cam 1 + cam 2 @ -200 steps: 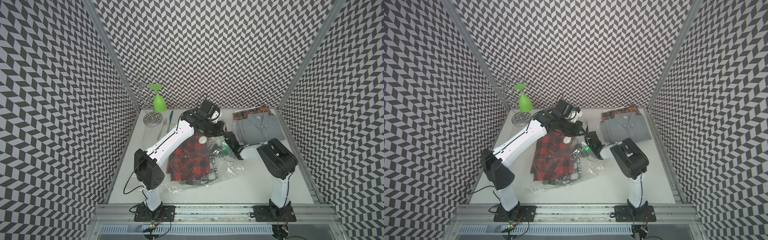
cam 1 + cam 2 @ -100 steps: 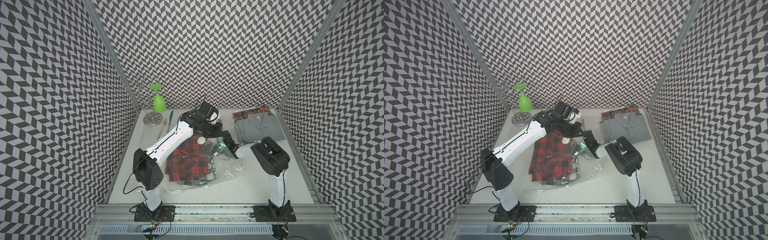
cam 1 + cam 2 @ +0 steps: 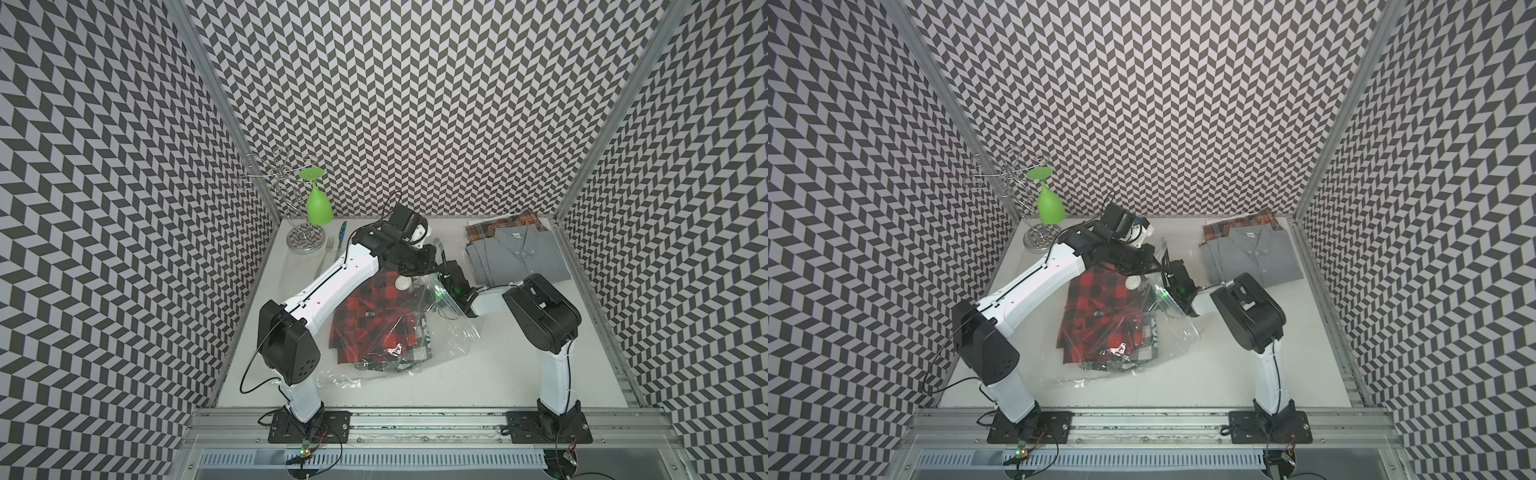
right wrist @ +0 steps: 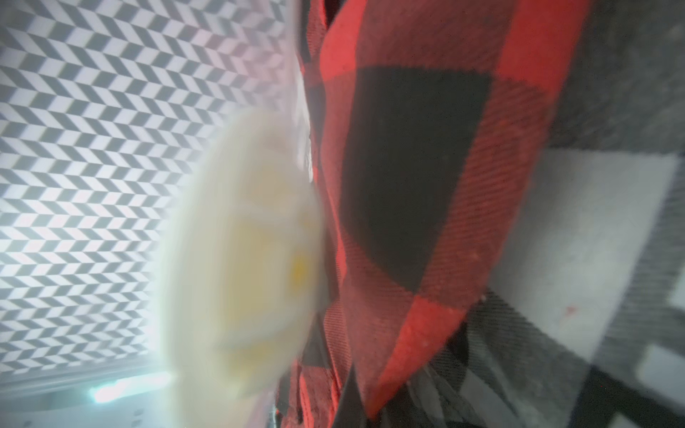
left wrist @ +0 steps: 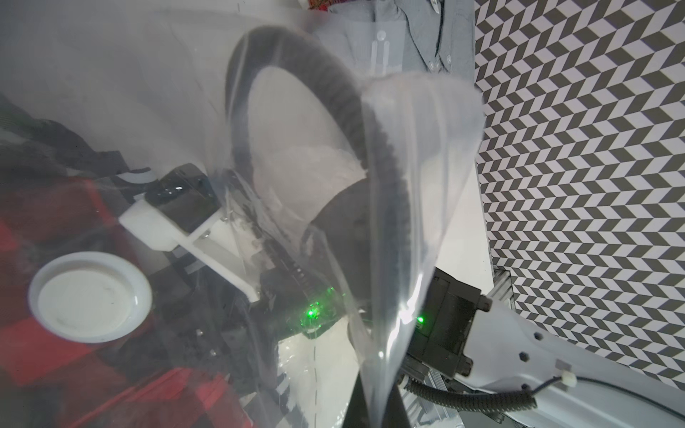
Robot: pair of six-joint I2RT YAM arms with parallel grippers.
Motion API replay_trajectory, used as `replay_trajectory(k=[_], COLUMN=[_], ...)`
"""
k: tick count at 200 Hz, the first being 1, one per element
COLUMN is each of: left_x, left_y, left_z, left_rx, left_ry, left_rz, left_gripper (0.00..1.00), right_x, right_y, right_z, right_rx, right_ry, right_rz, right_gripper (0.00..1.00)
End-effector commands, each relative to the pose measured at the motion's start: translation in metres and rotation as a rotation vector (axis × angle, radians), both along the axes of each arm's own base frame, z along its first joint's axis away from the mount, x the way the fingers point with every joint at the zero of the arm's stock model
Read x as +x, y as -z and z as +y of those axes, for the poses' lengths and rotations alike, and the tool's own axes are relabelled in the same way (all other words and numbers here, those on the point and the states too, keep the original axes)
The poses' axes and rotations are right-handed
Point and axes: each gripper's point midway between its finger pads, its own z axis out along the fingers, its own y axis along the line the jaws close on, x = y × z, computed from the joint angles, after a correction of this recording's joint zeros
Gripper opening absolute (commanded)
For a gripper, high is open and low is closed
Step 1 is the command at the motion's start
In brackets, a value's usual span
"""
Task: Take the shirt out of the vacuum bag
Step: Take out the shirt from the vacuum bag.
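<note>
White links; black joint housings; black cables

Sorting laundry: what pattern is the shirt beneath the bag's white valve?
Red-and-black check shirt, clearest in right wrist view.

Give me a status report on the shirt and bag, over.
Left gripper shut on vacuum bag edge, held up. Right gripper closing inside bag mouth; grip on shirt unconfirmed. Shirt not yet out. Plastic film drapes over right gripper.

Red-black plaid shirt; clear vacuum bag; white valve cap; grey folded shirt.
</note>
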Motion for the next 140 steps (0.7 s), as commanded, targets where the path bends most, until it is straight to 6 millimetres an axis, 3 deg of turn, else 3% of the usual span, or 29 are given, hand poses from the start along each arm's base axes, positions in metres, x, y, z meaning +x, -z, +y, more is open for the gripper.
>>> replay_trajectory(k=[1,84,140], left_x=[-0.001,0.009,0.009], left_y=[-0.013,-0.007,0.005], left_z=[0.011,0.046,0.064], left_rx=[-0.026,-0.021,-0.012], left_ry=[-0.002,-0.058,-0.081], left_rz=[-0.03,-0.037,-0.026], left_gripper=[0.0,0.0,0.0], right_x=[0.002,-0.014,-0.023], right_y=[-0.028,-0.106,-0.141], right_z=[0.011,0.001,-0.006], right_rx=[0.082,0.157,0.249], right_ry=[-0.034,-0.05,-0.068], right_rz=[-0.083,-0.144,-0.072], right_gripper=[0.0,0.0,0.0])
